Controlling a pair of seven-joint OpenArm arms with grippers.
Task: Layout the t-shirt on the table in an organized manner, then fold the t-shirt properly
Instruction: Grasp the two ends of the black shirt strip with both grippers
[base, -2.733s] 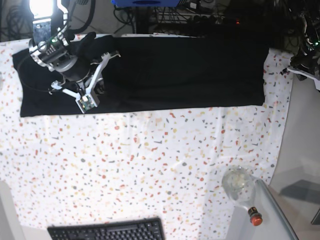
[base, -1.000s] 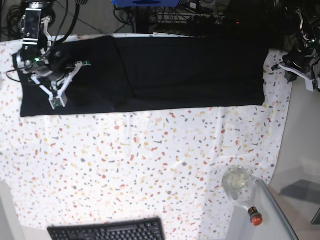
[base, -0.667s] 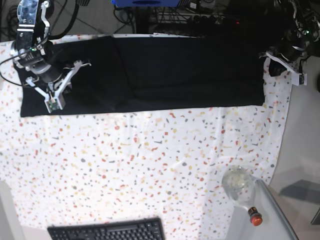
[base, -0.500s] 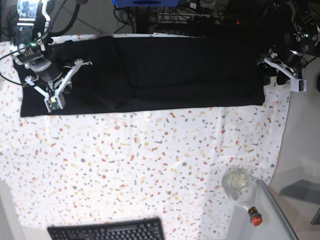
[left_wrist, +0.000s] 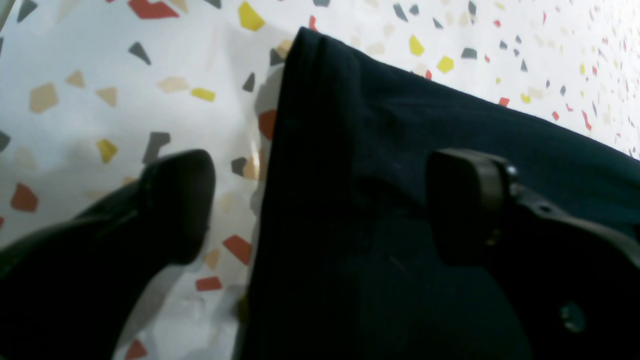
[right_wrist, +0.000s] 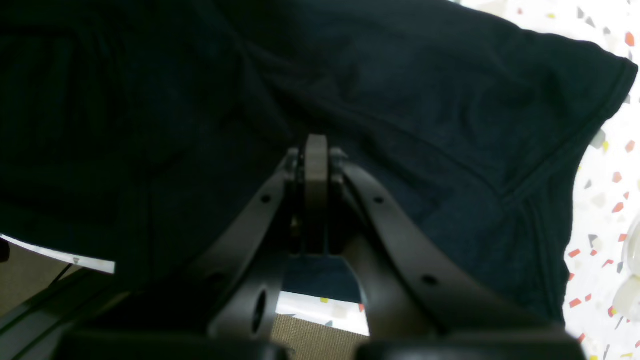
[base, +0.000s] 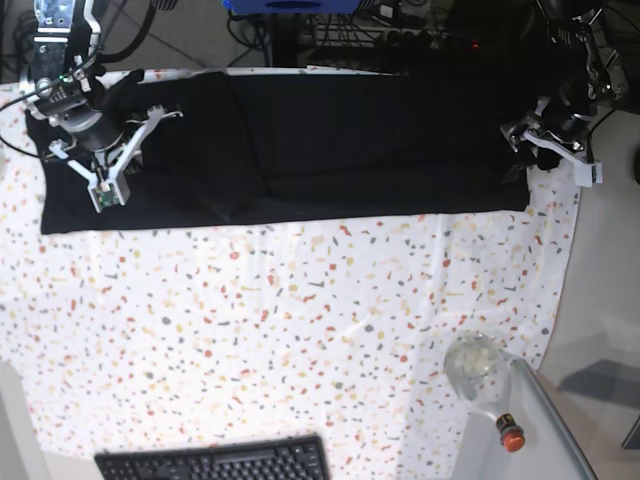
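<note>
Black t-shirt (base: 300, 145) spread as a long dark band across the far part of the desk (base: 300, 330), reaching from near the left edge almost to the right edge. Left end effector (left_wrist: 320, 200) at the shirt's right end, fingers (left_wrist: 175, 200) spread wide, one over the speckled cloth, the other over black fabric, the folded edge of the shirt running between them; nothing pinched. Right end effector (right_wrist: 316, 165) over the shirt's left part, tips pressed together above the fabric; contact with the cloth impossible to tell. Sleeve hem (right_wrist: 575, 160) visible to its right in the right wrist view. Clear bottle with red cap (base: 485, 385) lying at the near right corner. Black keyboard (base: 215, 462) at the near edge.
</note>
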